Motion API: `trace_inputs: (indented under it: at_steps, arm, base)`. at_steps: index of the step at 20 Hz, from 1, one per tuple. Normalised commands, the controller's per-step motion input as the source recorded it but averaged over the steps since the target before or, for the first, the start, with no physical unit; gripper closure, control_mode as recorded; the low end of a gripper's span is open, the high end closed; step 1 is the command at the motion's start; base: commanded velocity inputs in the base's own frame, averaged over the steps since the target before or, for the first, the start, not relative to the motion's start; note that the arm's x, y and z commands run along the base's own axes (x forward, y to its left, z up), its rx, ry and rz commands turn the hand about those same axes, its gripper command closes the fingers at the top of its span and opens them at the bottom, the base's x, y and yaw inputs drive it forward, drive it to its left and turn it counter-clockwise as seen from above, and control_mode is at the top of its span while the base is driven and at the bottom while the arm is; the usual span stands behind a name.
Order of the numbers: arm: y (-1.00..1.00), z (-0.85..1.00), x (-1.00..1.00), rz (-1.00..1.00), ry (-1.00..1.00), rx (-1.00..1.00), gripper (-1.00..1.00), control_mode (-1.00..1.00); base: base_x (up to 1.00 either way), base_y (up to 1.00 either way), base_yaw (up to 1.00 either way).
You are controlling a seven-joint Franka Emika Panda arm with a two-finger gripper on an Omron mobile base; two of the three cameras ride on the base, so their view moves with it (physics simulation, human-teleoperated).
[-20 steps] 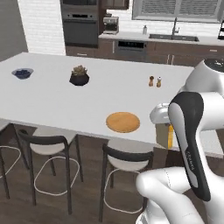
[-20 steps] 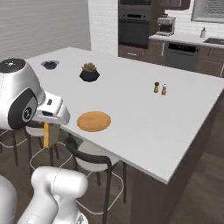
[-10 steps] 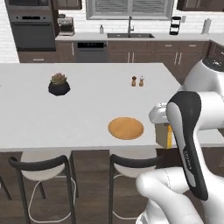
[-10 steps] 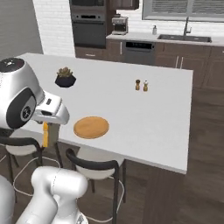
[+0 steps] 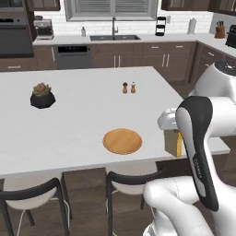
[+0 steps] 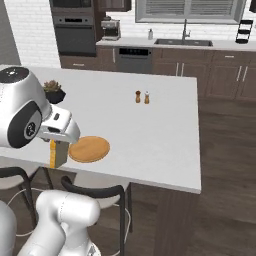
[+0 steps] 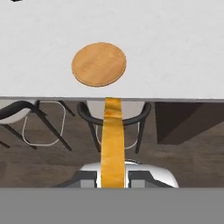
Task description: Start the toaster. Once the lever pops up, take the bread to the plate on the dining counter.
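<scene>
Presently: white dining worktop (image 5: 83, 124), broad, dark stools (image 5: 32, 196) tucked along its near edge. Plate (image 5: 122, 141), round, wooden, bare, near that edge. Potted plant (image 5: 42, 96) far left; two shakers (image 5: 128, 87) mid-worktop, well apart from plate. Bread (image 6: 57, 153), upright on edge, clamped between closed fingers (image 6: 56, 142), hanging beside the plate at the worktop's edge.

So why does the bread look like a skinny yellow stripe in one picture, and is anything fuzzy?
In the hand view the camera sees the bread edge-on, so just its crust shows as a stripe pointing at the plate. In the left base view its tan face shows beside the arm. All three views look slightly soft, with flat even light.
</scene>
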Motion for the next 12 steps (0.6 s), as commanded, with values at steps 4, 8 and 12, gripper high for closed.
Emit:
trace_inputs:
  at_steps: [4,8,12]
  arm:
    - [0.0,0.0,0.0,0.0,0.0,0.0,1.0,1.0]
    - [0.0,0.0,0.0,0.0,0.0,0.0,1.0,1.0]
    - [0.38,-0.22,0.39,0.0,0.0,0.0,1.0,-1.0]
  base:
    - [0.47,0.17,-0.02]
    - [0.35,0.17,0.0]
    - [0.0,0.0,0.0]
